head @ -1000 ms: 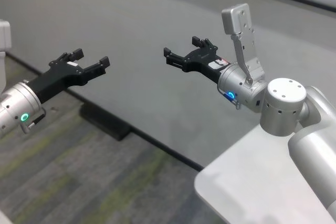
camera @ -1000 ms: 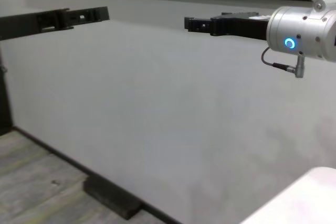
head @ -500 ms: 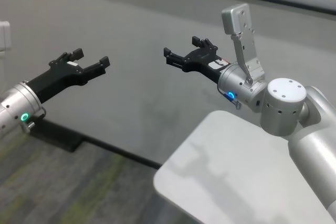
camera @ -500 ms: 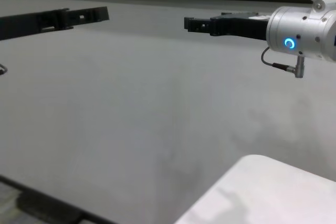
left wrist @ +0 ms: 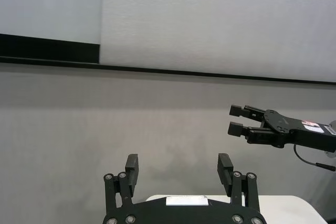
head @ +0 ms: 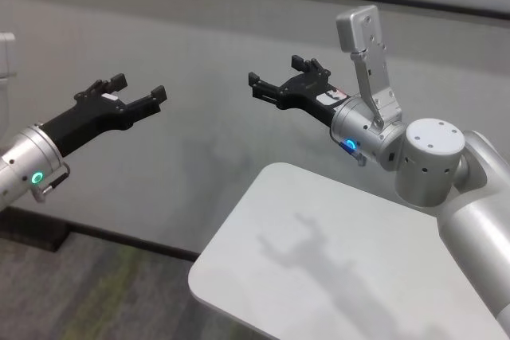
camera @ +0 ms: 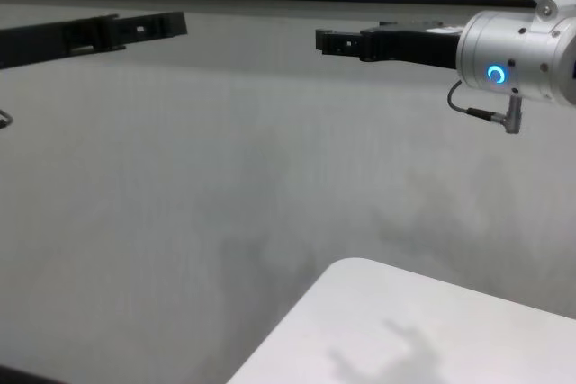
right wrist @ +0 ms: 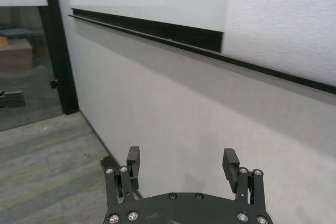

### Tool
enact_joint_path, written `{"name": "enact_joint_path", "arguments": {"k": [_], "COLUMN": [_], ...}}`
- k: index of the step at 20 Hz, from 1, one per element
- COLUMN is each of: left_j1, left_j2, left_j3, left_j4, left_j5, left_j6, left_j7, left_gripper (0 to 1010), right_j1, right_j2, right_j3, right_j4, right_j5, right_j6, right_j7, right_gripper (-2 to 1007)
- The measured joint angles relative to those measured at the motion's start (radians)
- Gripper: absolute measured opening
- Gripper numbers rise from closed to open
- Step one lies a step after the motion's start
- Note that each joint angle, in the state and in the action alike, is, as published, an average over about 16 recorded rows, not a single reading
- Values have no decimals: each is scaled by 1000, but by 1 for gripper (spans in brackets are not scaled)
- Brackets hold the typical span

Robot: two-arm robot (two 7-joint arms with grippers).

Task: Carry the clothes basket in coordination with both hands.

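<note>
White table (head: pixel 335 276) now farther into view, left hand (head: pixel 137 95) and right hand (head: pixel 280 79) level, outstretched, fingers spread, empty.

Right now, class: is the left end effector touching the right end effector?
Apart. The head view shows the left end effector and the right end effector held up side by side, with bare grey wall between them.

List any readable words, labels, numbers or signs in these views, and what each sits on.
No text can be read anywhere.
Small white and red label on the right end effector, on its body: too small to read.
Blank-looking white strip on the left end effector, on its body: no legible characters.
</note>
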Motion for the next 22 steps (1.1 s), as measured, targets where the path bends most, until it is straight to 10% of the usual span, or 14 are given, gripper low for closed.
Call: {"name": "enact_joint_path", "arguments": {"k": [22], "left_j1": [0], "left_j2": [0], "left_j3": [0], "left_j4": [0], "left_j5": [0], "left_j6": [0], "left_j7": [0], "left_gripper": [1000], "right_j1": [0], "right_j2": [0], "right_j3": [0], "right_j4": [0], "right_j5": [0], "right_j6": [0], "right_j7": [0], "right_gripper": [1001]}}
